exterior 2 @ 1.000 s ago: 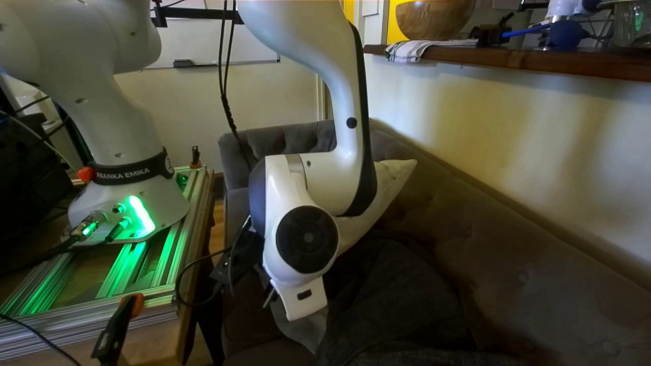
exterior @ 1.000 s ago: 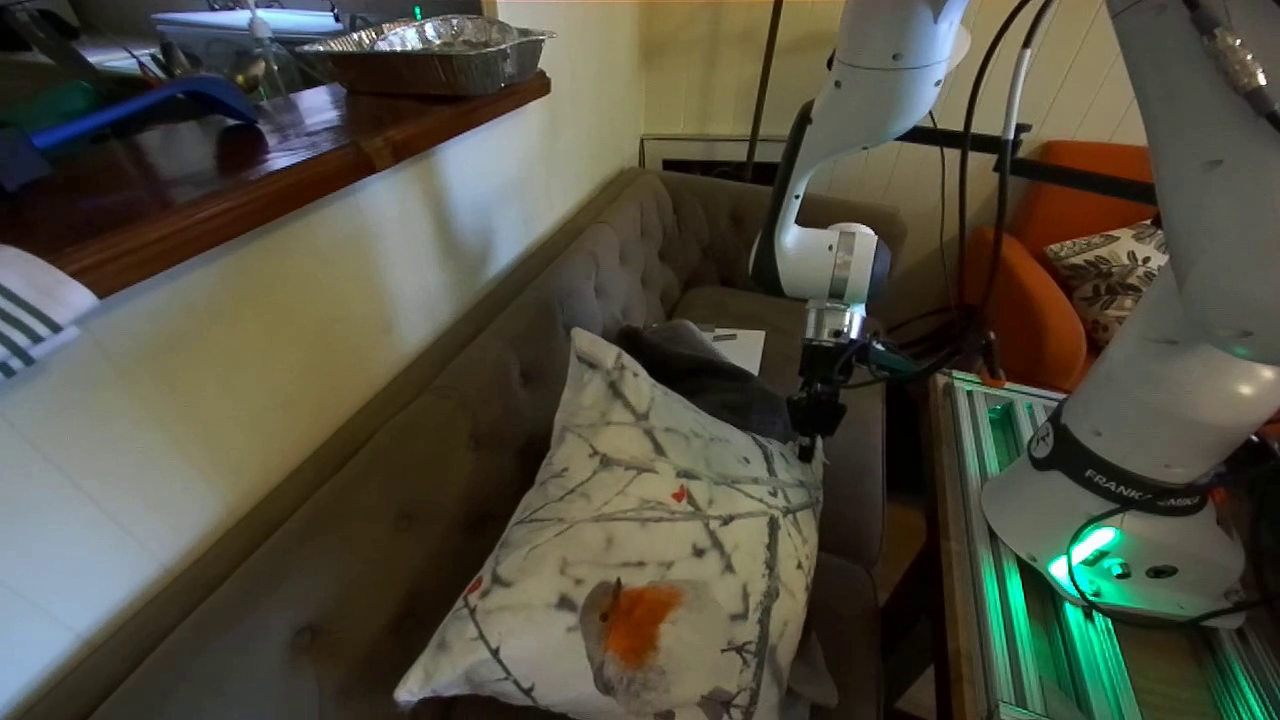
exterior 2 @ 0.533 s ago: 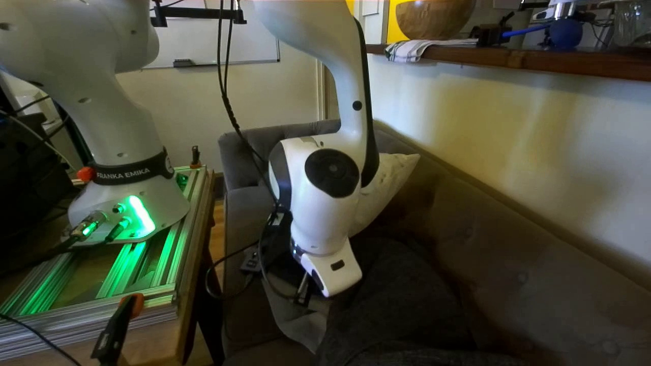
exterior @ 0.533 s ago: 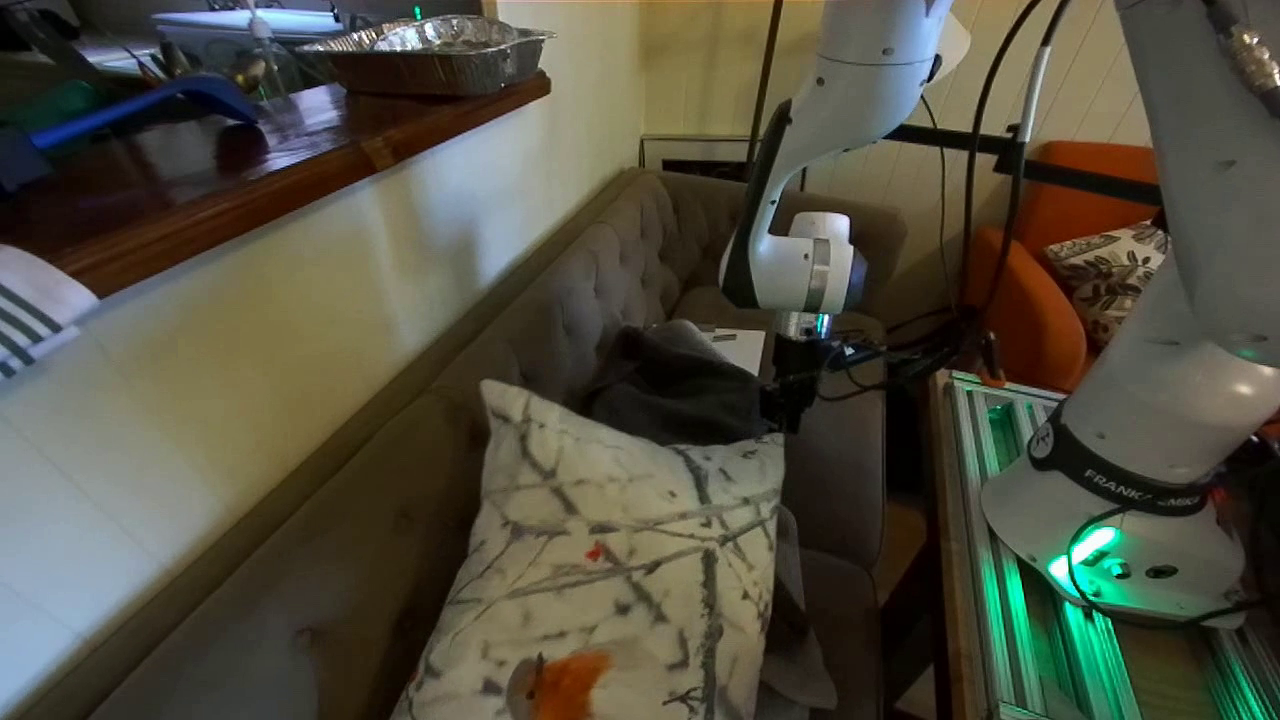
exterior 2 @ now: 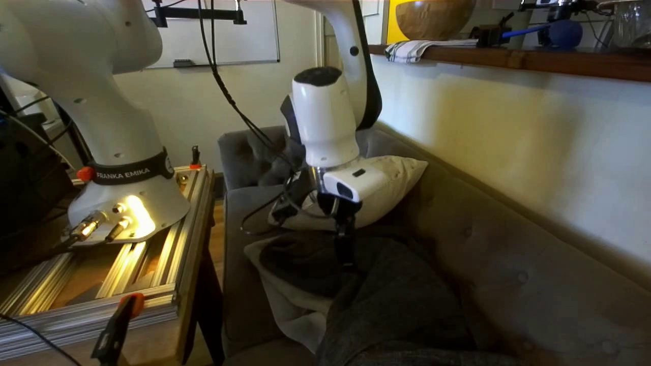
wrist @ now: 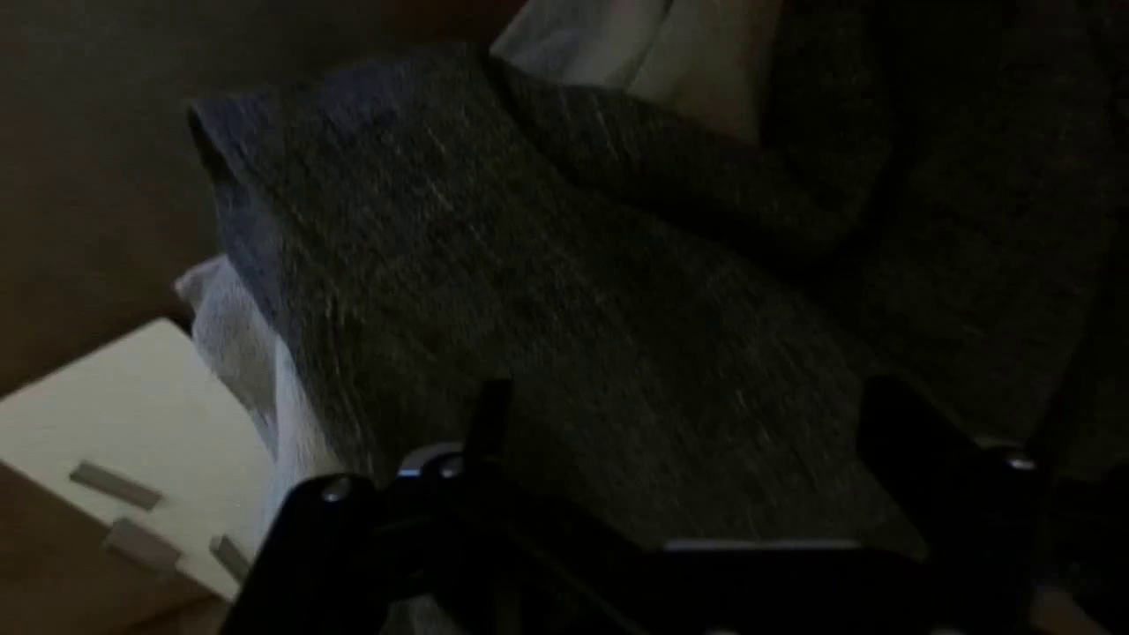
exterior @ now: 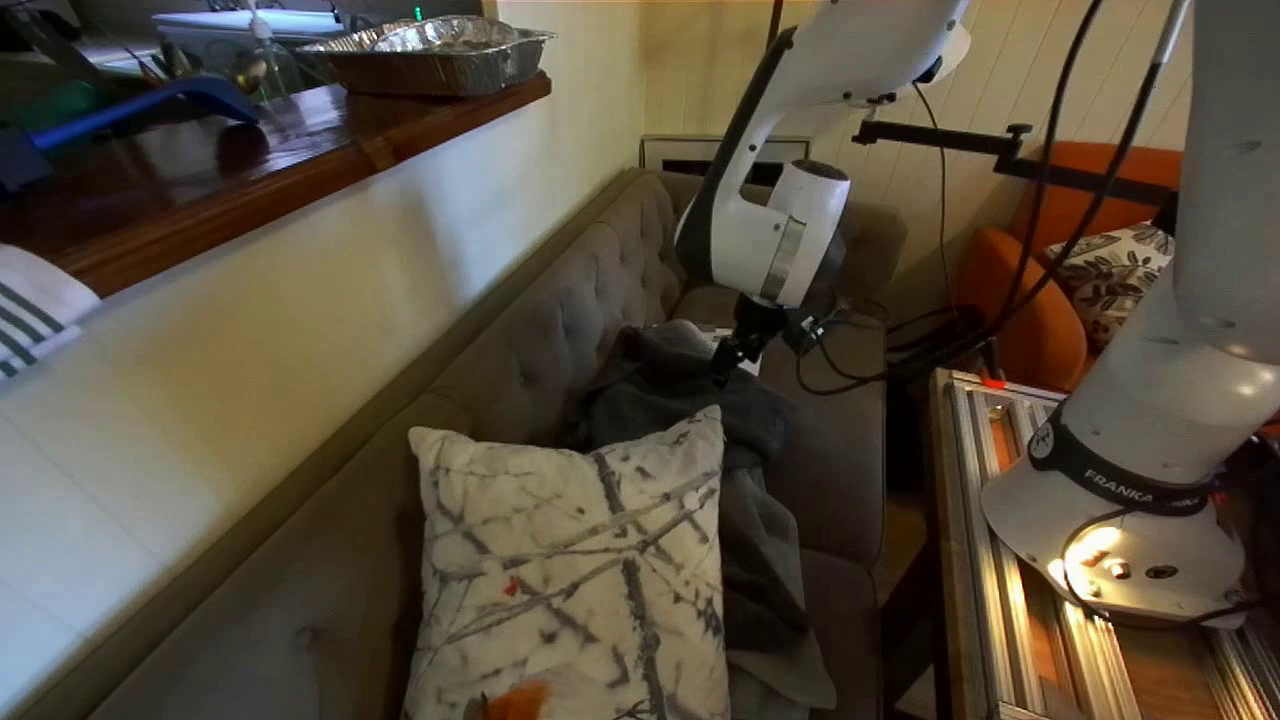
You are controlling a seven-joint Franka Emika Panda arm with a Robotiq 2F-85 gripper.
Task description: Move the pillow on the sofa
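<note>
The pillow [exterior: 570, 560], pale with dark printed branches, sits on the sofa [exterior: 840, 480], right beside the buttoned backrest [exterior: 560, 310]. Just past one edge of it, and along another, a dark grey blanket [exterior: 655, 390] lies bunched; whether the two touch, I can't tell. And over that blanket hangs the gripper [wrist: 688, 388], apart from the pillow: jaws spread wide, holding nothing, dark cloth showing between them in the wrist view. What's in the way? That heap of blanket, right under the jaws, with a white flat piece [wrist: 150, 423] just beside it. In an exterior view the arm [exterior 2: 325, 122] hides part of the pillow, and cables [exterior 2: 231, 101] loop down in front of it. Over at the worktop [exterior 2: 157, 330]: metal rails [exterior 2: 168, 249], the arm's glowing base [exterior 2: 96, 203], an orange-tipped clamp [exterior 2: 114, 330]. Up behind the backrest, a wooden ledge [exterior: 300, 180] carries a foil tray [exterior: 440, 75], and a striped towel [exterior: 35, 300] hangs at its edge. Farther off, an orange armchair [exterior: 1020, 290] holds a leaf-print cushion [exterior: 1110, 275].
</note>
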